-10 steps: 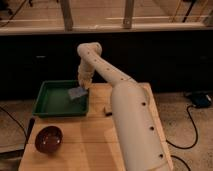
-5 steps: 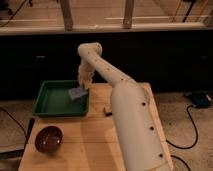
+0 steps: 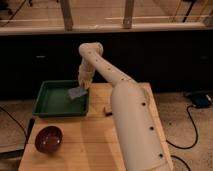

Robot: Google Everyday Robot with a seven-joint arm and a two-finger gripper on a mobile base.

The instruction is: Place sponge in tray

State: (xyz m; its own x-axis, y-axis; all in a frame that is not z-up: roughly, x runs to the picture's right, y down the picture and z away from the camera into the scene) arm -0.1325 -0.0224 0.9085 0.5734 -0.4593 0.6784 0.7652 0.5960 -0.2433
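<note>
The tray (image 3: pixel 54 99) sits on the far left part of the wooden table (image 3: pixel 90 145), its green floor bare apart from the shadowed zone on its right side. Over that right side hangs the sponge (image 3: pixel 77 93), a small grey-blue pad held at a tilt in the gripper (image 3: pixel 82 87), which is clamped on the pad's upper edge. The sponge lies within the tray's outline, near the right rim. Whether its low corner touches the tray floor or hangs just clear cannot be told from this angle.

Nearer the front left corner of the table stands a round dark red-brown bowl (image 3: pixel 40 142), well apart from the tray; nothing can be seen inside it (its hollow is dark and shows only a dull sheen).

A small dark block (image 3: pixel 107 111) lies on the table just beside the tray's right front corner, partly hidden by the arm (image 3: pixel 132 125). That thick white arm covers much of the table's right half and runs out of view at the bottom edge. The gripper's own shape merges with the pale wrist above it, so its outline is hard to make out. A cable (image 3: pixel 192 125) trails over the floor to the right of the table.
</note>
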